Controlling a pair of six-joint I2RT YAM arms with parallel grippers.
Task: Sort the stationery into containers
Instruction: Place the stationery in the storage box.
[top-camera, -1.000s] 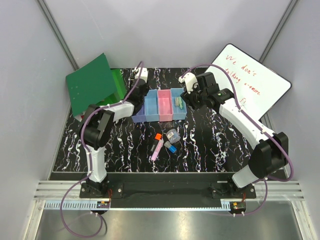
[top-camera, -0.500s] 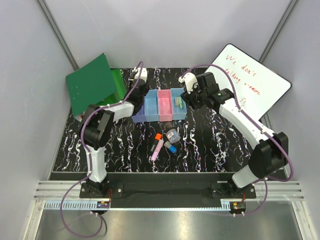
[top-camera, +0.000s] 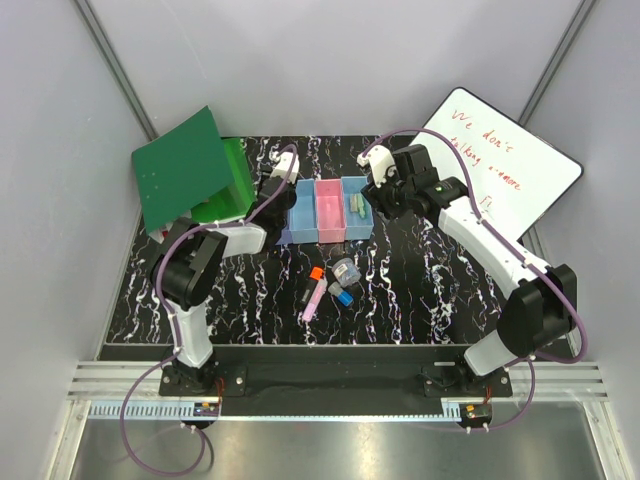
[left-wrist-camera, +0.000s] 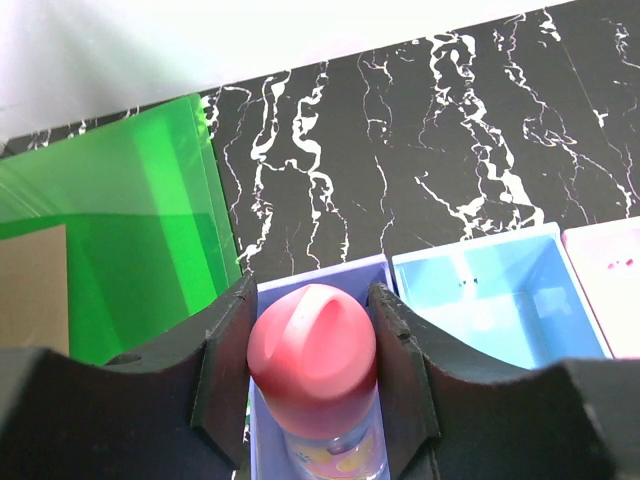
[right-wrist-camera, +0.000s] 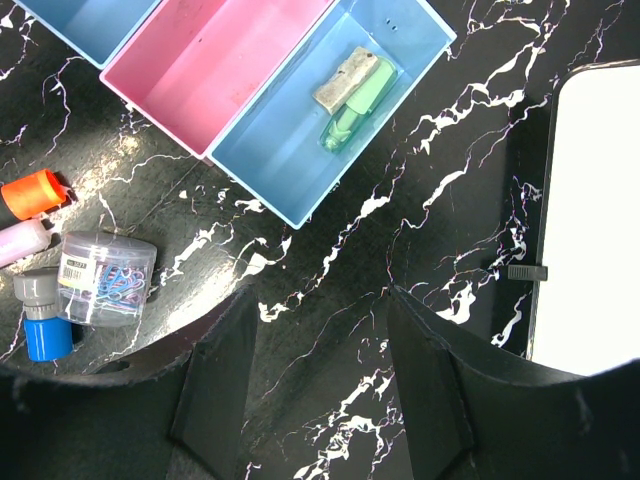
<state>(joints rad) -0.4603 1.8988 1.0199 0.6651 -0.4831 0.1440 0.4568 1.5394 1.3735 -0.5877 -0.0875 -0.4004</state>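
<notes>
My left gripper is shut on a pink-capped marker, held tip-down over the purple-blue bin at the left end of the containers. In the top view the left gripper covers most of that bin. A green highlighter lies in the right light-blue bin. My right gripper hangs open over bare table just right of the bins. An orange-capped marker, a pink marker, a round clear box and a blue piece lie together on the table.
A green folder stands propped at the back left, close to the left gripper. A whiteboard with red writing leans at the back right. The light-blue bin and the pink bin hold nothing.
My left gripper has moved a little at the same height over the purple-blue bin, still holding the marker, and its elbow has swung left. The right arm has not moved.
</notes>
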